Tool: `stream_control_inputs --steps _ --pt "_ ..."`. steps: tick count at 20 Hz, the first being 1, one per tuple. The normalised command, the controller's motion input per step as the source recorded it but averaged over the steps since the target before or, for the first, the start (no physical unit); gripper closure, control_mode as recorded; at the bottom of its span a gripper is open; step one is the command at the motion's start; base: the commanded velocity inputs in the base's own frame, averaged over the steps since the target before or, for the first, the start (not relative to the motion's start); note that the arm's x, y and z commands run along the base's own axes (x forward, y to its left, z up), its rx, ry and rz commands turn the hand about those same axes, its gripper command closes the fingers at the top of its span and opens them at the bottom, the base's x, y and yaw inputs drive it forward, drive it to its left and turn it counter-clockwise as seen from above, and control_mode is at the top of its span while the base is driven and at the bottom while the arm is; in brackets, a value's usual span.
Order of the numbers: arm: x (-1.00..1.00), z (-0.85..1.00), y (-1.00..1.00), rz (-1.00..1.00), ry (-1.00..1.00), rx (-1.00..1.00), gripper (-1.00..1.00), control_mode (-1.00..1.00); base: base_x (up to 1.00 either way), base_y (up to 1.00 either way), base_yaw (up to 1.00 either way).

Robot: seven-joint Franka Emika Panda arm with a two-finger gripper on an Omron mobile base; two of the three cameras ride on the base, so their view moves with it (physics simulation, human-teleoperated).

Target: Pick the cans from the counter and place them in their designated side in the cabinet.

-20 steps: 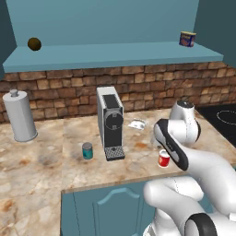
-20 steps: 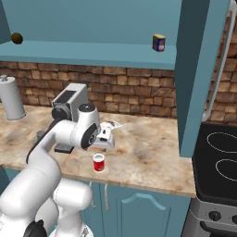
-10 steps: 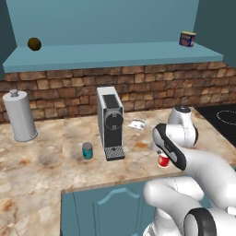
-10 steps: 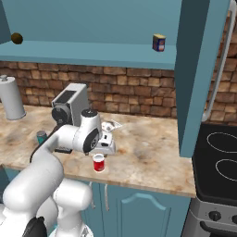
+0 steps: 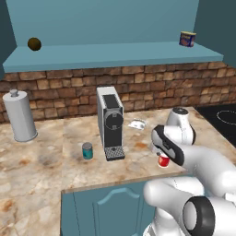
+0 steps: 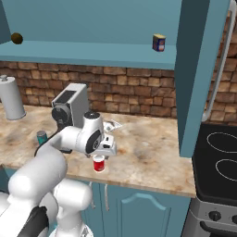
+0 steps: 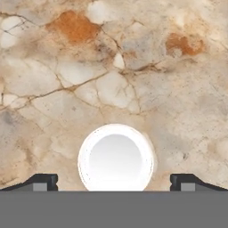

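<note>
The red can (image 6: 98, 163) stands upright near the front edge of the marbled counter (image 6: 148, 152); its pale round top (image 7: 116, 158) lies between my two fingertips (image 7: 44, 181). My gripper (image 6: 100, 154) hangs open right over it, pointing straight down, with a jaw on either side of the rim. From the left base view my arm covers only the top of the red can (image 5: 162, 161). The teal can (image 5: 87, 150) stands left of the coffee machine, also seen as the teal can (image 6: 41, 137). The cabinet shelf (image 5: 115, 57) runs overhead.
A grey coffee machine (image 5: 110, 122) stands mid-counter, a white canister (image 5: 19, 115) far left. On the shelf sit a dark blue can (image 5: 187, 38) at the right and a brown ball (image 5: 34, 44) at the left. A stove (image 6: 222, 157) borders the counter's right end.
My hand has come down and closer over the red can; the cans and the base have not moved.
</note>
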Motion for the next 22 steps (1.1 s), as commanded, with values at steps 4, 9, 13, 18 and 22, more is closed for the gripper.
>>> stream_control_inputs --steps 4,9,13,18,22 --pt "0.12 -0.13 0.00 0.00 0.03 0.00 -1.00 -1.00 0.00 0.00 0.00" --pt "0.11 -0.16 0.00 0.00 0.04 0.00 -1.00 -1.00 0.00 0.00 0.00" --pt "0.10 -0.18 0.00 0.00 0.04 0.00 -1.00 -1.00 0.00 0.00 0.00" --pt "0.09 -0.18 0.00 0.00 0.04 0.00 -1.00 -1.00 0.00 0.00 0.00" --pt "0.01 -0.12 0.00 0.00 0.02 0.00 1.00 -1.00 0.00 0.00 0.00"
